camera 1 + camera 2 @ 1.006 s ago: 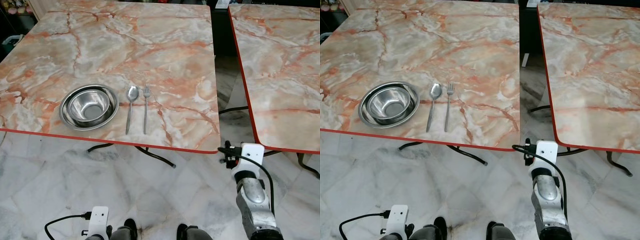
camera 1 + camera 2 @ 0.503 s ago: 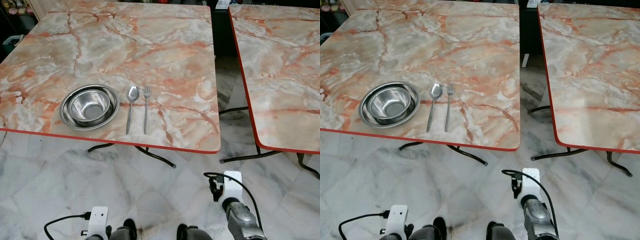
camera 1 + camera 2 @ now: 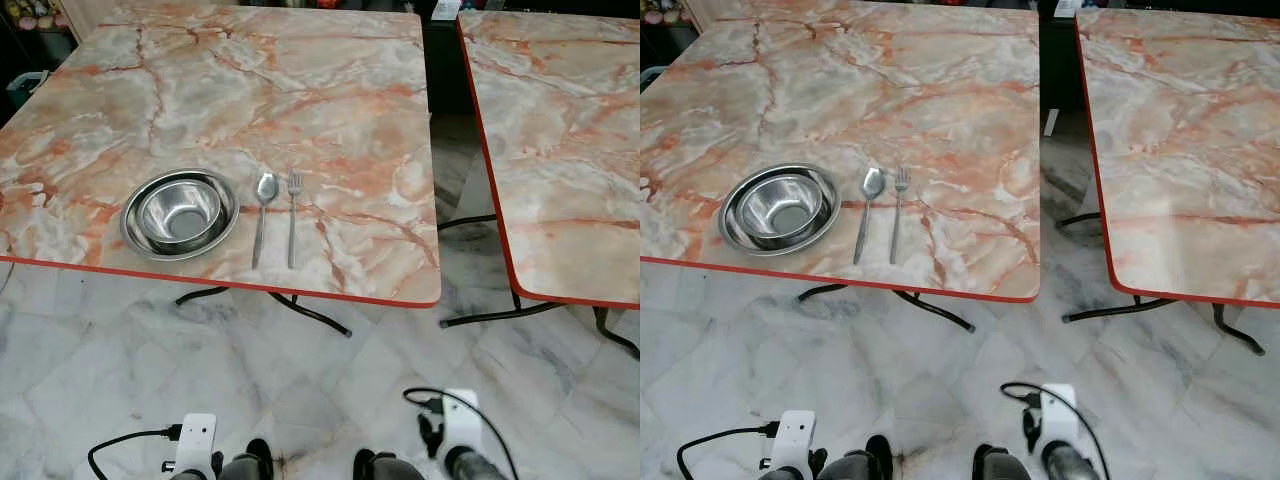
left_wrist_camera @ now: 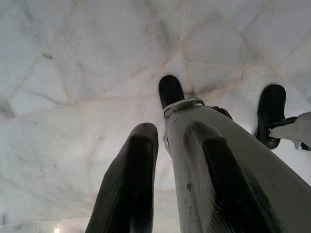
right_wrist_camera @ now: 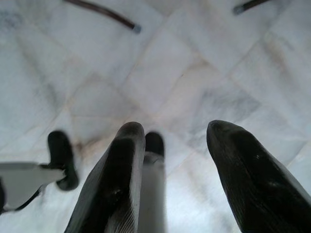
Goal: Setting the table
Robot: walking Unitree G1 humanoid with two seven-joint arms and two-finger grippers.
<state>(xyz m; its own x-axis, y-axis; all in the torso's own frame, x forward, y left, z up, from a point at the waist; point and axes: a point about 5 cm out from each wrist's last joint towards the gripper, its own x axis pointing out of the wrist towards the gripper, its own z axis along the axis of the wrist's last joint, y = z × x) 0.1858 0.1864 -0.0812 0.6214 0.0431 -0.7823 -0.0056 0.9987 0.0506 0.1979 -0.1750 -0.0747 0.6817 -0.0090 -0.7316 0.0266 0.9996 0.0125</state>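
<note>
Marble table [image 3: 300,90] carries a steel bowl [image 3: 180,212] near its front edge, with a spoon [image 3: 262,215] and fork [image 3: 292,215] lying parallel just beside it. Right gripper [image 5: 172,141], fingers parted and empty, has dropped from table-edge height toward the floor; left gripper [image 4: 170,145] hangs low, slightly parted.

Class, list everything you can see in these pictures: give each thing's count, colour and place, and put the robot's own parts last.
Tables: two, orange-veined marble with red edges, side by side with a gap between.
Bowl: one, steel, near the left table's front edge.
Spoon: one, silver, right of the bowl.
Fork: one, silver, right of the spoon, parallel.
Floor: white-grey marble tiles.
Left gripper: black fingers, open, hanging over the floor.
Right gripper: black fingers, open, hanging low.
</note>
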